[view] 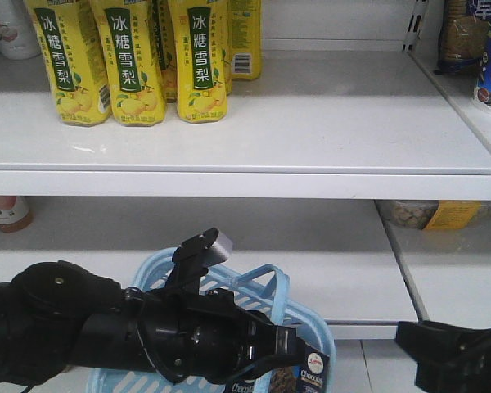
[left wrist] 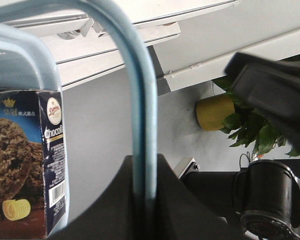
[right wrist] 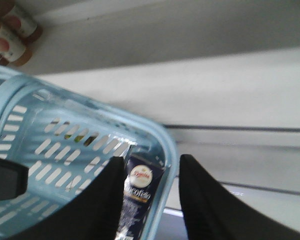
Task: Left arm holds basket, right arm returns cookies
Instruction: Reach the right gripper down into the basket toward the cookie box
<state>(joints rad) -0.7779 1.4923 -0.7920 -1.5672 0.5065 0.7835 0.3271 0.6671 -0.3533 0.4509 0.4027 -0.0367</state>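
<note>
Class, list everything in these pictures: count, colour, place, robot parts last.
shelves: two, white, across the background
drink bottles: at least four, yellow, upper shelf
small bottles: at least two, brownish, lower shelf left
packet: one, yellow, lower shelf right
basket: one, light blue, before the shelves
cookie box: one, navy, inside basket
plant: one, green, left wrist view
left gripper: one, black, shut on basket handle
right gripper: one, black, open, facing cookie box

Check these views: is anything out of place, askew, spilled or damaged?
Nothing looks spilled, damaged or toppled. The one misplaced item is the cookies, standing upright in a corner of the basket rather than on a shelf.
</note>
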